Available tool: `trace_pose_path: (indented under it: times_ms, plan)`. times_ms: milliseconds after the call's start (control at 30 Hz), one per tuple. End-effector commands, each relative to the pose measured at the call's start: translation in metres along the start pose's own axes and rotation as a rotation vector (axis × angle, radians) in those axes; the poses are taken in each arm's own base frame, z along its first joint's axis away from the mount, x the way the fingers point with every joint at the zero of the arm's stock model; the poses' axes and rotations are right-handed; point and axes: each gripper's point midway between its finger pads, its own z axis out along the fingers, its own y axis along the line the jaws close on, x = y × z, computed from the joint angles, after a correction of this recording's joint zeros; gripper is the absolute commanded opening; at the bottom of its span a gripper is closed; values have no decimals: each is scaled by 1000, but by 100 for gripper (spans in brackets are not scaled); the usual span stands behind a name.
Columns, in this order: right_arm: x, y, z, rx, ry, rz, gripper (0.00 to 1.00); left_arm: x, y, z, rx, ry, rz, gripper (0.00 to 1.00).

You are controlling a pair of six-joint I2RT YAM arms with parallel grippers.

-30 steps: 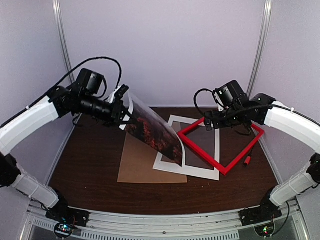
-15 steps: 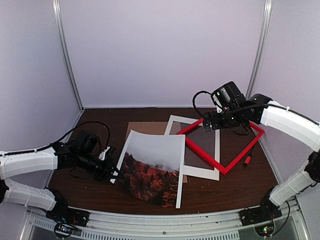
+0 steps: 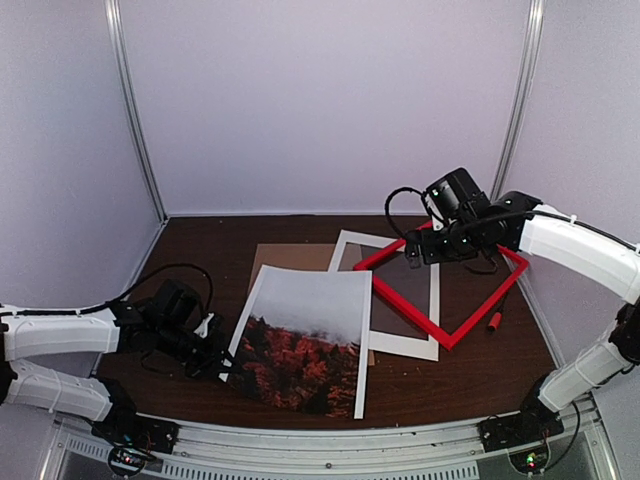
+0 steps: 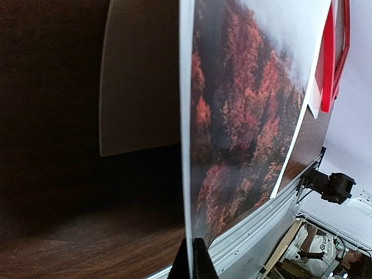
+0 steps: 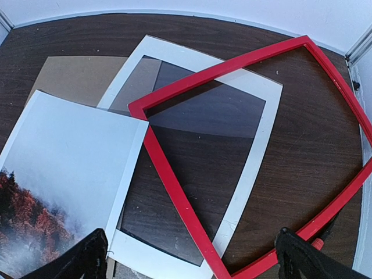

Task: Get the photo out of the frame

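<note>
Rectangular paper photo (image 3: 305, 335) lowered flatter, left pincer (image 3: 221, 355) grasping it, right pincer (image 3: 413, 247) open

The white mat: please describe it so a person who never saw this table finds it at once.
On the dark table, look right of centre at the red frame. The white mat lies flat beneath it. Unlike the photo and brown board, it has a rectangular window.

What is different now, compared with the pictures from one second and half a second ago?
The left hand brought the paper photo of a red-orange forest down from the air. It now lies almost flat over the brown backing board, its edge pinched in that hand. The right hand, the thin red frame and the white mat stayed in place.
</note>
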Motion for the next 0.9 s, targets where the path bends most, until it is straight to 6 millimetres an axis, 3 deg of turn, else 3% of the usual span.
trace_pose_path:
  times_ms: [0, 400, 867]
  plan:
    - [1, 0, 4, -7, 0, 14, 100, -2, 5, 1, -13, -55, -43, 0]
    - [11, 3, 13, -18, 19, 21, 100, 19, 23, 5, -59, -75, -104, 0]
    - [18, 0, 13, -16, 25, 29, 100, 37, 22, 22, -71, -49, -102, 0]
